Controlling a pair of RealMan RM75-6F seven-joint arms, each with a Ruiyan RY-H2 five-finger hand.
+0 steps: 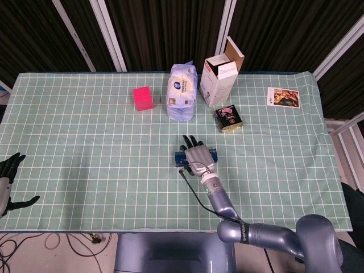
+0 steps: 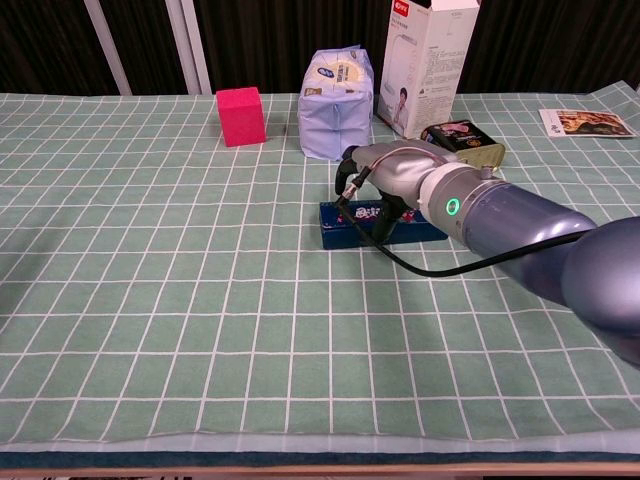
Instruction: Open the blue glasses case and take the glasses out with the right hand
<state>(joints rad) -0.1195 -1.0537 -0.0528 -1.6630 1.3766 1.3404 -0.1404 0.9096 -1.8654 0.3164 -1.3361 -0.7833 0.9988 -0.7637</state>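
The blue glasses case (image 1: pixel 212 153) lies shut on the green checked cloth near the table's middle, long side running left to right. My right hand (image 1: pixel 196 157) lies over the case's middle with its fingers stretched out across the lid, so only the two ends of the case show. In the chest view the right hand (image 2: pixel 388 178) covers the top of the case (image 2: pixel 342 229), fingers reaching down over its left half. No glasses are visible. My left hand (image 1: pixel 7 183) hovers over the table's left front part, fingers apart, holding nothing.
Behind the case stand a pink cube (image 1: pixel 143 98), a white and blue packet (image 1: pixel 183 91), an open white carton (image 1: pixel 222 74) and a dark tin (image 1: pixel 228 119). A picture card (image 1: pixel 282 96) lies at the far right.
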